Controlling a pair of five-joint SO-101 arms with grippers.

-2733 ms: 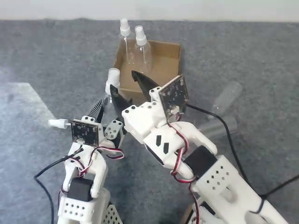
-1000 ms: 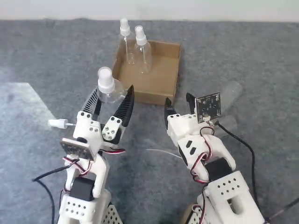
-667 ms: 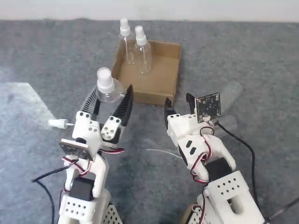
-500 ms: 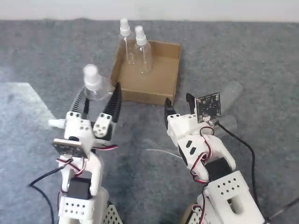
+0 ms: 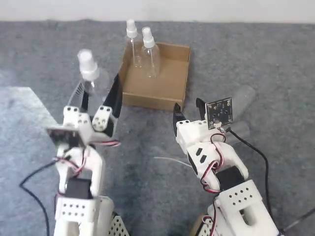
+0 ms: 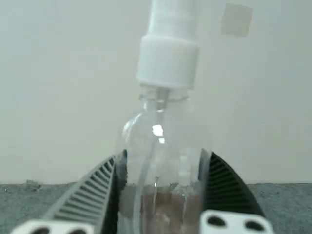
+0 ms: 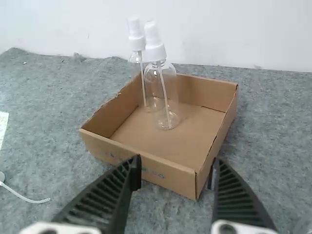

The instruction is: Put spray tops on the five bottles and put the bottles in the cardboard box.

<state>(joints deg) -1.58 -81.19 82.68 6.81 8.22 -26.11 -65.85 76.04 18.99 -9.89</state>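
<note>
My left gripper [image 5: 96, 93] is shut on a clear bottle [image 5: 93, 81] with a white spray top [image 5: 87, 61], held upright above the carpet just left of the cardboard box [image 5: 179, 73]. In the left wrist view the bottle [image 6: 163, 146] stands between the ribbed fingers [image 6: 97, 195]. Two capped bottles [image 5: 149, 49] stand in the box's far left corner, and the right wrist view shows them [image 7: 161, 92] too. My right gripper [image 5: 187, 110] is open with nothing in it, just in front of the box [image 7: 161, 165]. Two clear bottles [image 5: 242, 97] lie on the carpet right of the right arm.
A thin white spray tube [image 5: 170, 160] lies on the grey carpet between the arms. A pale patch [image 5: 19, 105] covers the floor at the far left. The box's right half [image 7: 195, 131] holds nothing. A white wall runs behind the box.
The left arm has lifted the capped bottle and swung it left and farther away. The right arm drew back from the bottle earlier and has stayed still over the last second.
</note>
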